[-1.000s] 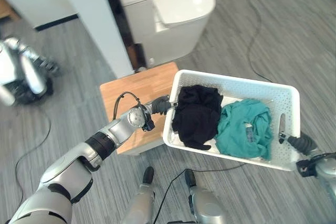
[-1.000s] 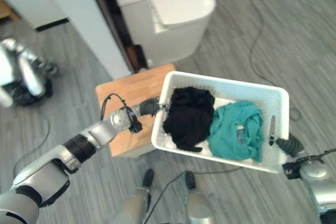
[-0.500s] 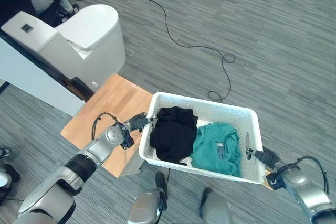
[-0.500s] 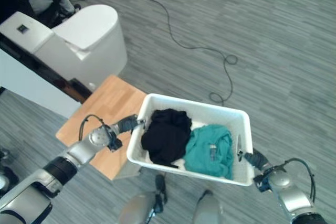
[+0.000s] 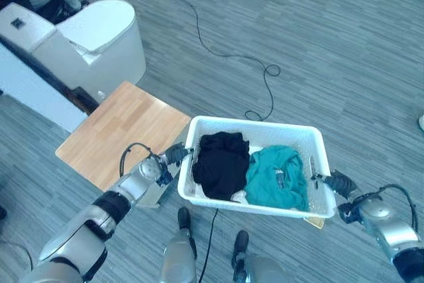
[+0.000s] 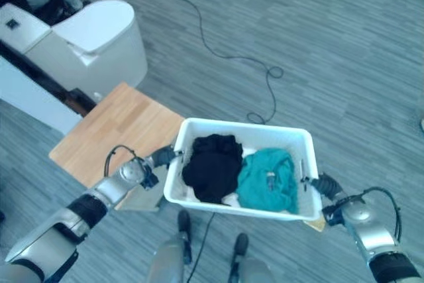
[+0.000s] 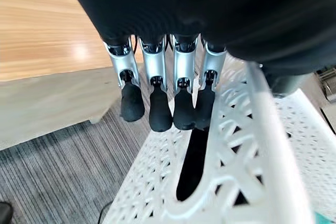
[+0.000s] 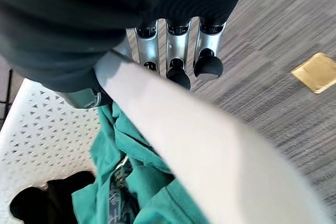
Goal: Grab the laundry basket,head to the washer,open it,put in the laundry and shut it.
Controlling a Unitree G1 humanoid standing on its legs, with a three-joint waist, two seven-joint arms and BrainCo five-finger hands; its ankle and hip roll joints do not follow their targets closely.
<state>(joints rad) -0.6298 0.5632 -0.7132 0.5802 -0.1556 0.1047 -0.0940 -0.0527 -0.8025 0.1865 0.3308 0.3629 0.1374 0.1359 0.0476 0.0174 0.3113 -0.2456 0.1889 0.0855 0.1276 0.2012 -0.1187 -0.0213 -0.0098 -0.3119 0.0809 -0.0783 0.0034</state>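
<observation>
Between both hands, basket [image 5: 257,124] (left hand [image 7: 163,90] fingers curl under its rim).

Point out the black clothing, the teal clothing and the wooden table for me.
black clothing [image 5: 222,166], left eye view, middle of the bundle.
teal clothing [image 5: 277,178], left eye view, middle of the heap.
wooden table [image 5: 119,130], left eye view, bare top.
</observation>
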